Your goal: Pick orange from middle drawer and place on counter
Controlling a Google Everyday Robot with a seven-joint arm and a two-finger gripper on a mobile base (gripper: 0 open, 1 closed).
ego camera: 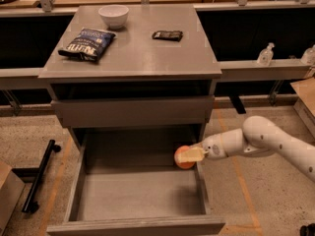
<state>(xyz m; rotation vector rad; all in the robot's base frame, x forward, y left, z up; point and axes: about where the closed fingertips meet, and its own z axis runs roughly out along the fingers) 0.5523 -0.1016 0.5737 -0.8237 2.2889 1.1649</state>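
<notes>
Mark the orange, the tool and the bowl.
orange [184,164]: camera view, lower visible side.
tool [184,155]: camera view, fingertips clamped on orange over drawer [138,195] right side.
bowl [113,17]: camera view, outer wall.

Claw [186,155] — aloft, clamped on orange [183,164]
</notes>
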